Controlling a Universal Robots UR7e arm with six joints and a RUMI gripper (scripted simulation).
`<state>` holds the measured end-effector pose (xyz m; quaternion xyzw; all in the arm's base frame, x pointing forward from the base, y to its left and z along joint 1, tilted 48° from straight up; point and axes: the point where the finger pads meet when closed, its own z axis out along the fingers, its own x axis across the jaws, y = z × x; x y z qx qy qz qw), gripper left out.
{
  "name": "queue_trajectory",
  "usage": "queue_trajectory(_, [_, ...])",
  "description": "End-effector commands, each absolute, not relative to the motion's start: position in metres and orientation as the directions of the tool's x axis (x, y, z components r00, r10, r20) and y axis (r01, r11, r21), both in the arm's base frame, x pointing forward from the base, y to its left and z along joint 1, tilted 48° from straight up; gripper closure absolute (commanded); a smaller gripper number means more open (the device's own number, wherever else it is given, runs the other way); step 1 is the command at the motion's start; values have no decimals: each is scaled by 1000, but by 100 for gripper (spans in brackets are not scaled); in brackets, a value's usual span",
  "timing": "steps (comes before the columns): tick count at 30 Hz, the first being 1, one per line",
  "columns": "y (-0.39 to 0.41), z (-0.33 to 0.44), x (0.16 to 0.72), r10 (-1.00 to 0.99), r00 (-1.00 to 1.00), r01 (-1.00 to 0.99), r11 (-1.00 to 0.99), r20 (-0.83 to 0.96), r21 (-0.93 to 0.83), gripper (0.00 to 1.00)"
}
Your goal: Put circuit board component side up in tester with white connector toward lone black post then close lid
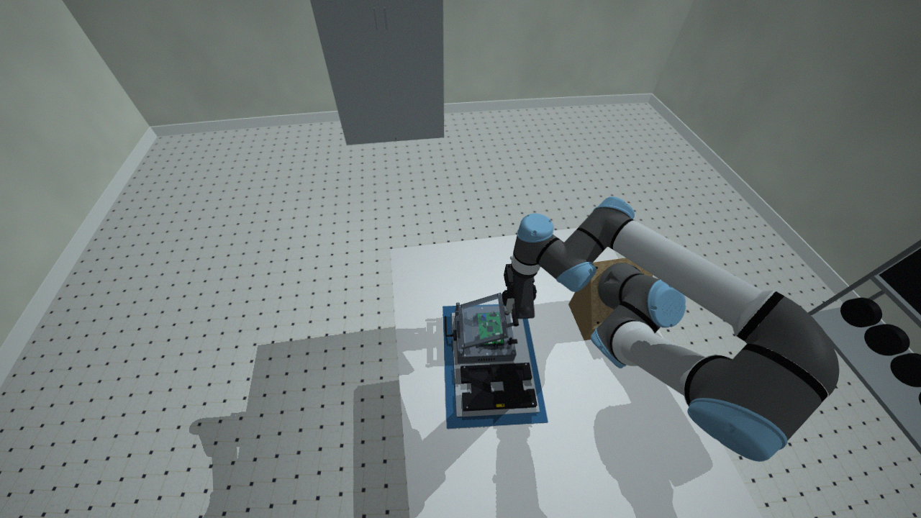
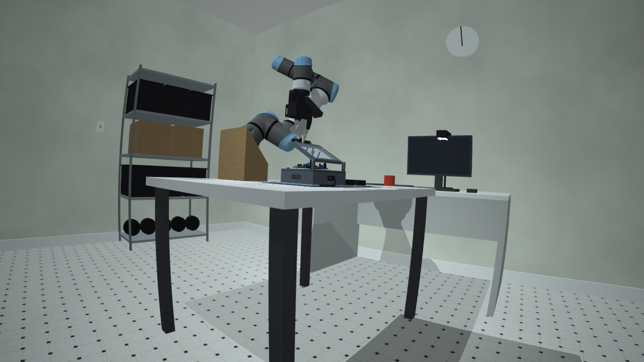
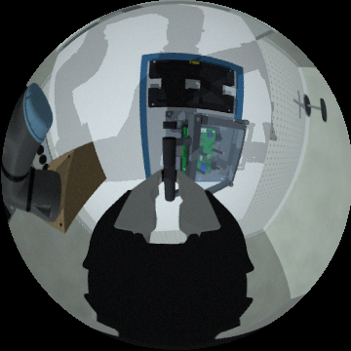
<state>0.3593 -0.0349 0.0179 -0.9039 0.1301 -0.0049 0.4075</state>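
The green circuit board (image 1: 489, 326) lies in the grey tester (image 1: 484, 341) on the blue mat, seen through the clear lid. It also shows in the wrist view (image 3: 205, 153). The lid (image 1: 484, 319) is tilted, partly lowered over the board; in the exterior view it slopes down toward the right (image 2: 317, 154). My gripper (image 3: 170, 170) is shut on the lid's dark handle bar (image 3: 169, 168) at the lid's raised edge, also seen in the top view (image 1: 511, 315). The black tray (image 1: 497, 388) in front of the tester holds no board.
A brown cardboard box (image 1: 595, 302) stands on the table to the right of the tester, close to my arm. A red cup (image 2: 389, 180) and a monitor (image 2: 439, 155) stand on the far desk. A shelf rack (image 2: 165, 153) stands by the wall.
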Motion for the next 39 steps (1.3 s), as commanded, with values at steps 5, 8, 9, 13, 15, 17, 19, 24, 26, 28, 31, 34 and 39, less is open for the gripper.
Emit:
queue_trajectory(5, [-23,9,355,-240,966,-231,-634,-97,-738,100])
queue_trajectory(8, [-19,6,353,-240,966,-231,-634,-97,-738,100])
queue_trajectory(9, [-19,6,353,-240,966,-231,-634,-97,-738,100])
queue_trajectory(13, [-15,3,352,-240,966,-231,-634,-97,-738,100])
queue_trajectory(15, [-12,1,351,-240,966,-231,-634,-97,-738,100])
queue_trajectory(17, [-10,-1,351,-240,966,-231,-634,-97,-738,100])
queue_trajectory(19, [-7,-4,350,-240,966,-231,-634,-97,-738,100])
queue_trajectory(24, [-1,-9,349,-240,966,-231,-634,-97,-738,100])
queue_trajectory(26, [0,-10,349,-240,966,-231,-634,-97,-738,100])
queue_trajectory(28, [1,-11,349,-240,966,-231,-634,-97,-738,100])
queue_trajectory(31, [5,-13,348,-240,966,-231,-634,-97,-738,100])
queue_trajectory(34, [8,-16,348,-240,966,-231,-634,-97,-738,100])
queue_trajectory(39, [13,-20,348,-240,966,-231,-634,-97,-738,100])
